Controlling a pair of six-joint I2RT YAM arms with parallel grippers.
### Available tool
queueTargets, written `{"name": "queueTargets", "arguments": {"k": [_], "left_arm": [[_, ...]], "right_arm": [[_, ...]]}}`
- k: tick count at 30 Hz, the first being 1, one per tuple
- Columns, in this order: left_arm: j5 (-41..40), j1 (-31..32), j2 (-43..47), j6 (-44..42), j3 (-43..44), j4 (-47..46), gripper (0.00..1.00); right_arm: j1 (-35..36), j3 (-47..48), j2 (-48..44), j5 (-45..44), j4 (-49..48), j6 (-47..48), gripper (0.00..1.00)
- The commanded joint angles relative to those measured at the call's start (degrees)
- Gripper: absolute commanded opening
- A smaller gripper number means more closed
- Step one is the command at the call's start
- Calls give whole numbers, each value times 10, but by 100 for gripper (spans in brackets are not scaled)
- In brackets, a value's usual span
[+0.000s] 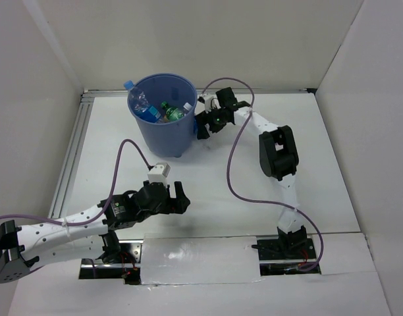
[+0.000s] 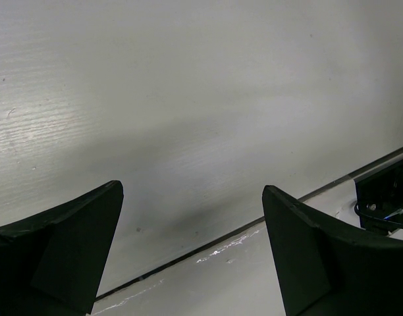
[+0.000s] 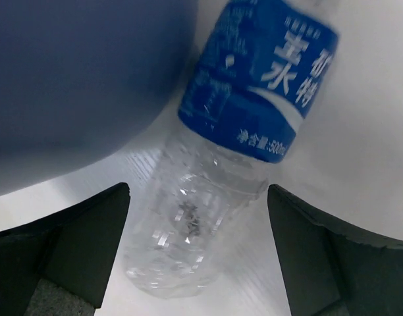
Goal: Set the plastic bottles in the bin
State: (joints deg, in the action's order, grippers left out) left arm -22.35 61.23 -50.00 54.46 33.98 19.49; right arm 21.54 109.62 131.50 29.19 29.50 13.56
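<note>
The blue bin (image 1: 163,128) stands at the back of the table. It holds several bottles: a green one (image 1: 170,111), and a clear blue-labelled one (image 1: 138,97) with its blue cap over the left rim. My right gripper (image 1: 203,126) is open, low beside the bin's right side. In the right wrist view a clear bottle with a blue label (image 3: 241,112) lies on the table next to the bin wall (image 3: 76,79), its base between my open right gripper (image 3: 198,189) fingers, untouched. My left gripper (image 1: 180,199) is open and empty over bare table, as the left wrist view (image 2: 191,187) shows.
An aluminium rail (image 1: 71,158) runs along the table's left edge. White walls enclose the left, back and right. Purple cables (image 1: 236,151) loop over the table. A seam (image 2: 208,245) crosses near the front edge by the arm bases.
</note>
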Motion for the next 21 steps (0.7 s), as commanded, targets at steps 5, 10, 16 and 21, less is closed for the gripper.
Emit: {"name": "queueTargets", "arguments": {"k": [5, 10, 16, 21], "left_arm": [[-19, 3, 3, 9, 9, -5, 100], [-24, 3, 3, 9, 9, -5, 100], [-24, 3, -2, 4, 15, -18, 100], [-18, 3, -2, -7, 10, -30, 100]], "right_arm": [[15, -80, -11, -78, -39, -16, 84], [-1, -105, -56, -63, -33, -21, 46], [-48, -100, -151, -48, -27, -27, 19], [-57, -24, -215, -59, -46, -27, 18]]}}
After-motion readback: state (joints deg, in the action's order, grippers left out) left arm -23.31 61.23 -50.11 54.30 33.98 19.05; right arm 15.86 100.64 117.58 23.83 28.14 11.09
